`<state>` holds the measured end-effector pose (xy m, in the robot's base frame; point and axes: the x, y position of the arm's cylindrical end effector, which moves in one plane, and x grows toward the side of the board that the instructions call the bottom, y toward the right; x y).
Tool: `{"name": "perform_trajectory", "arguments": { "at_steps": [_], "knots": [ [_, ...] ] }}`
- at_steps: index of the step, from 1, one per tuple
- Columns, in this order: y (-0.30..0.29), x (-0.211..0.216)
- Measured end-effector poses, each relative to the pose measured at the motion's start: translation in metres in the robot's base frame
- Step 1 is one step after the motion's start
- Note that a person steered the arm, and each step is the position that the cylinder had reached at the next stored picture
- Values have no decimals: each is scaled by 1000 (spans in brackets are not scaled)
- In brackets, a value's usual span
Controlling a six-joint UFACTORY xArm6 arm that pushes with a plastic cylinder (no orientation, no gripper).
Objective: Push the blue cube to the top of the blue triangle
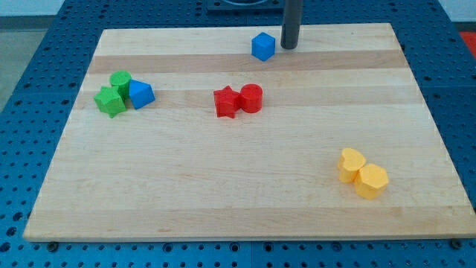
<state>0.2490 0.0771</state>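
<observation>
The blue cube [262, 46] sits near the top edge of the wooden board, a little right of centre. My tip [288, 45] stands just to the right of it, close to it but with a small gap. The blue triangle [140, 94] lies at the view's left, touching the green blocks on its left side.
A green cylinder [120, 80] and a green star [110, 101] sit against the blue triangle's left. A red star [226, 102] and a red cylinder [251, 97] sit mid-board. A yellow heart [351, 164] and a yellow hexagon [371, 181] lie at the lower right. The board's top edge [186, 31] is close behind the cube.
</observation>
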Motion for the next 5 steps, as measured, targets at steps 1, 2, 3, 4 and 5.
{"name": "perform_trajectory", "arguments": {
  "at_steps": [1,2,3,4,5],
  "knots": [
    [-16,2],
    [-33,6],
    [-53,7],
    [-73,14],
    [-88,32]
  ]
}}
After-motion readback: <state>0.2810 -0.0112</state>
